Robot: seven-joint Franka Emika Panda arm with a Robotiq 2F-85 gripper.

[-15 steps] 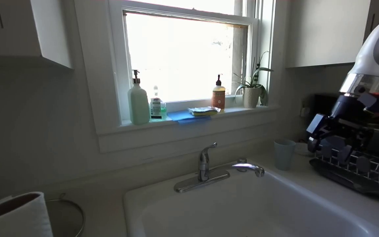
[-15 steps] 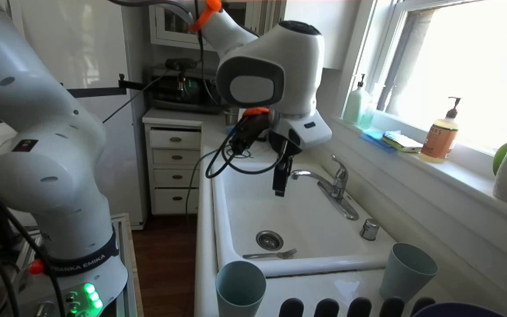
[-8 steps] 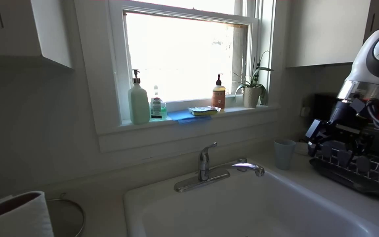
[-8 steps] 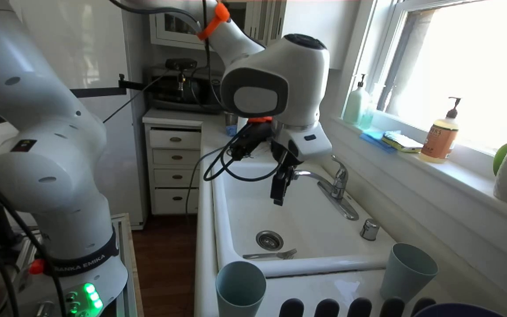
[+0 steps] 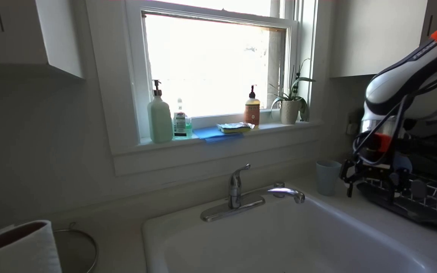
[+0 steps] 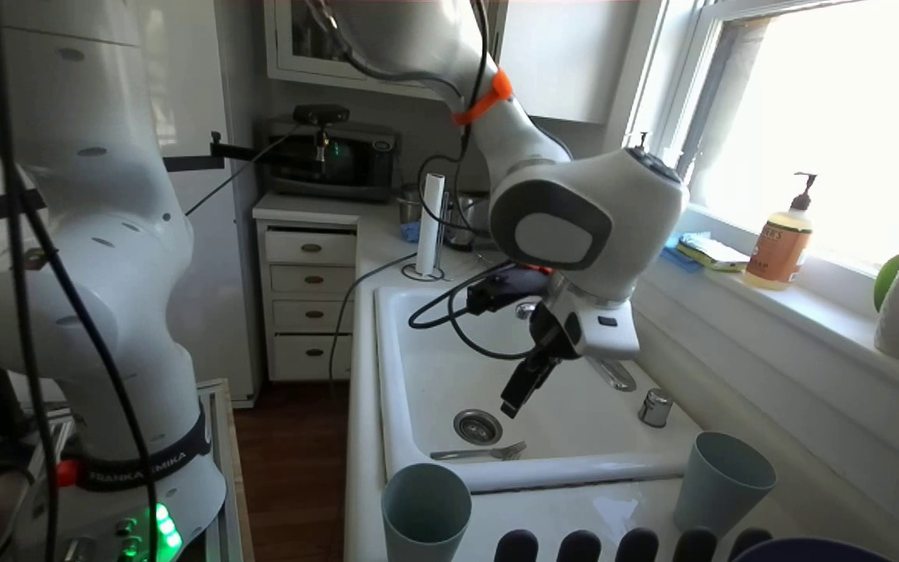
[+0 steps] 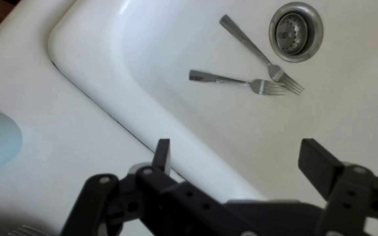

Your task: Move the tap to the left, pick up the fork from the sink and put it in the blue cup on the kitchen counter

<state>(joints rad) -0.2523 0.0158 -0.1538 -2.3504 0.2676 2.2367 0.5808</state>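
The arm (image 6: 524,140) is glossy white, dotted with grey oval plugs (image 6: 92,151); a dark panel (image 6: 500,226) frames a pale rounded square (image 6: 551,238). It carries an orange strap (image 6: 488,97) and thick black cables (image 6: 5,156). The base (image 6: 192,488), off the long edge of the counter (image 6: 367,499), wears a black FRANKA EMIKA band (image 6: 118,473), red cap (image 6: 67,473) and green lights (image 6: 167,524). The gripper (image 7: 236,155) is black with pale screw heads (image 7: 104,180).
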